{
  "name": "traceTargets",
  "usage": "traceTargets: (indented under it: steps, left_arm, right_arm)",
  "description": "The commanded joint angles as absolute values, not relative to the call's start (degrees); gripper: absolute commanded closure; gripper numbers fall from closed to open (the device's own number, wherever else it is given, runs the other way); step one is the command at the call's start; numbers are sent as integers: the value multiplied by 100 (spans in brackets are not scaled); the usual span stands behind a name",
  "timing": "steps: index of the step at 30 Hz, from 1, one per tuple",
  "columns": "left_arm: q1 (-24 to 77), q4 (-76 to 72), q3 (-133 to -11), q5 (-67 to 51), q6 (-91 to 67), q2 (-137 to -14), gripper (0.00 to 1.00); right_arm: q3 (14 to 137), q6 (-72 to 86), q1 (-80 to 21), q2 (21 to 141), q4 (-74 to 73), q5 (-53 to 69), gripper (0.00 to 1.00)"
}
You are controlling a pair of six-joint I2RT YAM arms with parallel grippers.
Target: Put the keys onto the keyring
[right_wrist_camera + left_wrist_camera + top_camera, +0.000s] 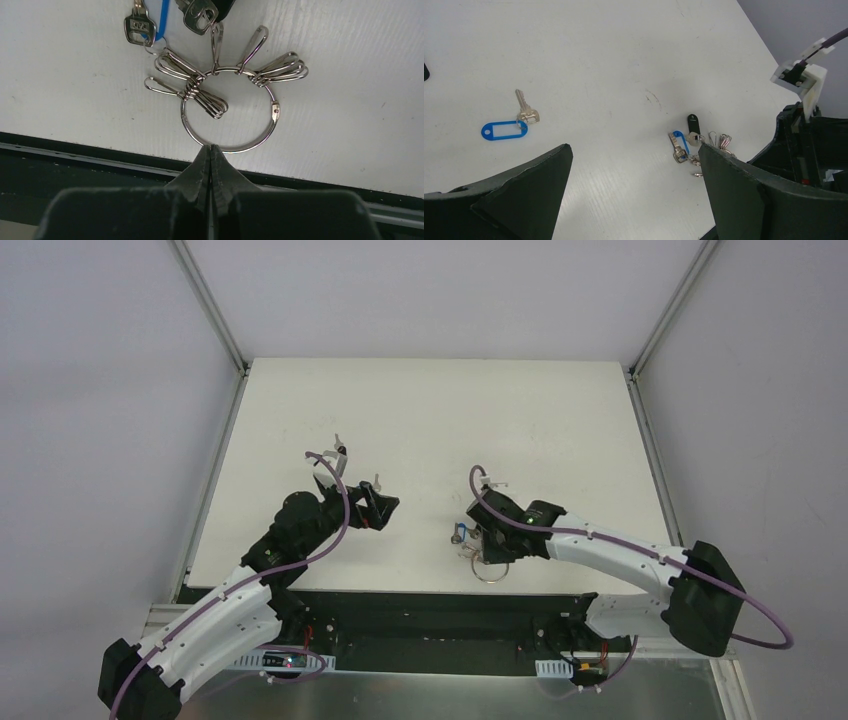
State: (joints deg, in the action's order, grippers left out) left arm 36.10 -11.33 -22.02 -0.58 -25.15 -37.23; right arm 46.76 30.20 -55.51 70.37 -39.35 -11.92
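The keyring [186, 122] is a silver wire ring at the table's near edge, with several wire clips [280, 70] on its far side. My right gripper [211, 146] is shut above the ring. Two silver keys [136, 24] and a blue tag [162, 20] hang from the far clips. In the top view the ring [490, 572] lies just below the right gripper [484, 556]. My left gripper [634, 146] is open and empty above the table. A loose silver key [526, 112] with a blue tag [504, 131] lies far left of it.
The key cluster [681, 147] lies by the left gripper's right finger [744, 190]. The right arm [809, 145] fills that view's right side. The table's dark near edge [300, 180] runs just under the ring. Metal frame posts [210, 310] stand at the back corners.
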Motion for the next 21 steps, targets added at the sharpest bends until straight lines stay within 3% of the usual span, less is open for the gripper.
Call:
traceTargets:
  steps: [1, 21]
  left_arm:
    - [3683, -1351, -2278, -152, -2562, -3680, 1]
    - [3682, -1320, -2281, -35, -2488, -3767, 1]
  right_arm:
    - [4632, 3084, -5698, 7392, -3795, -1029, 100]
    - [5608, 2958, -5804, 9587, -2508, -1370, 100]
